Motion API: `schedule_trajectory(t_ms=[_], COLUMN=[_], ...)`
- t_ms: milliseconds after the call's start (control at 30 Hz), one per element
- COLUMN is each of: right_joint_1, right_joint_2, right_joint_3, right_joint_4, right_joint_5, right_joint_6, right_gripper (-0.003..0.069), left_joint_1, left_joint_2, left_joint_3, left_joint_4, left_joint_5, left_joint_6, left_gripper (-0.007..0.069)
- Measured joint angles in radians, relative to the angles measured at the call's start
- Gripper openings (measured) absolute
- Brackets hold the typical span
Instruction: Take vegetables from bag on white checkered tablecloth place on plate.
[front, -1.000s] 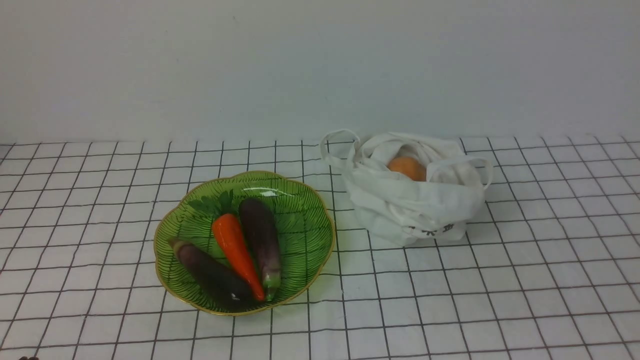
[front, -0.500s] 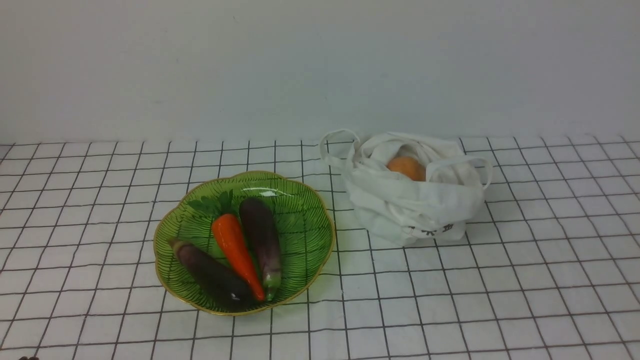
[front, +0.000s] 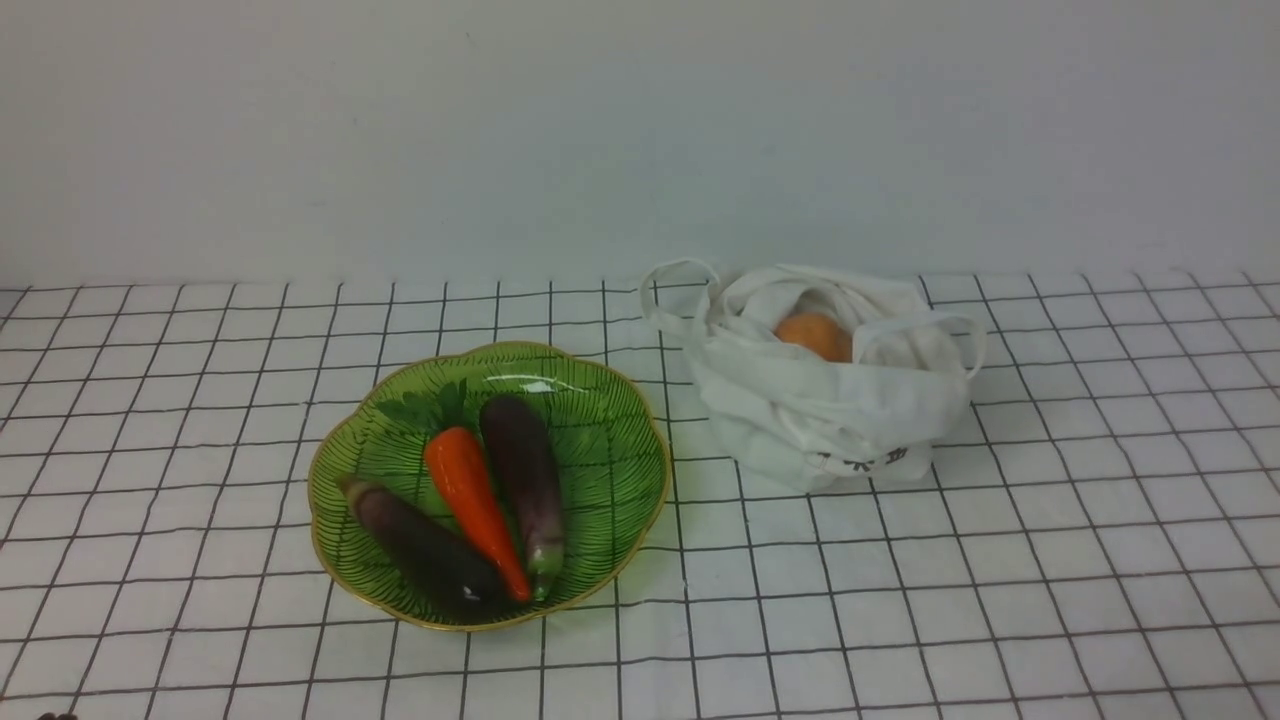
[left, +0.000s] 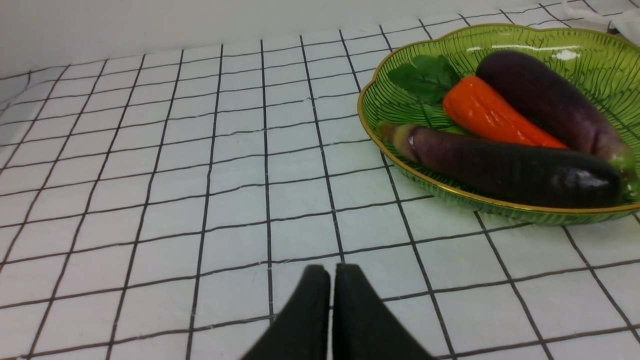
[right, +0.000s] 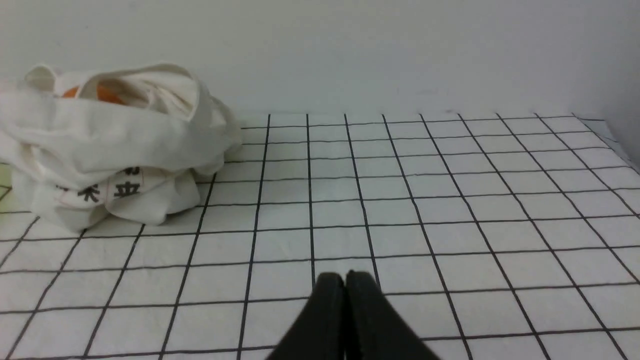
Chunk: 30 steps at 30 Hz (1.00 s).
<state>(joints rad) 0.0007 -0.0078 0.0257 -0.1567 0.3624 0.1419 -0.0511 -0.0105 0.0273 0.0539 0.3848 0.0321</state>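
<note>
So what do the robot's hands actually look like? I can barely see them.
Only the tips show, in the wrist cameras. The left gripper and the right gripper look alike: two plain matte black fingers each, wide at the base and tapering to rounded tips. No cables, markings or other colours are visible, and the arms themselves are out of view.

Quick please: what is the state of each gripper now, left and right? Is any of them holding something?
Left gripper: closed, holding nothing, above the white checkered tablecloth.
Right gripper: closed, holding nothing.
</note>
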Motion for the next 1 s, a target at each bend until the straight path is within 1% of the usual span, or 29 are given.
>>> schedule_trajectory(t_ms=[233, 1000], right_joint_1=[0.018, 0.02], right_joint_2=[0.0, 0.0], right_joint_3=[-0.002, -0.002], right_joint_4=[0.002, 0.003], right_joint_5=[0.009, 0.012], right_joint_6=[0.032, 0.037], right_gripper=[-0.0015, -0.0015], left_joint_1=[0.0, 0.0], left_joint_2=[0.0, 0.0], left_joint_3=[0.0, 0.0], left_joint_4=[0.0, 0.0], left_joint_5=[0.0, 0.0], left_joint_6=[0.0, 0.0], left_gripper=[-0.0008, -0.0008])
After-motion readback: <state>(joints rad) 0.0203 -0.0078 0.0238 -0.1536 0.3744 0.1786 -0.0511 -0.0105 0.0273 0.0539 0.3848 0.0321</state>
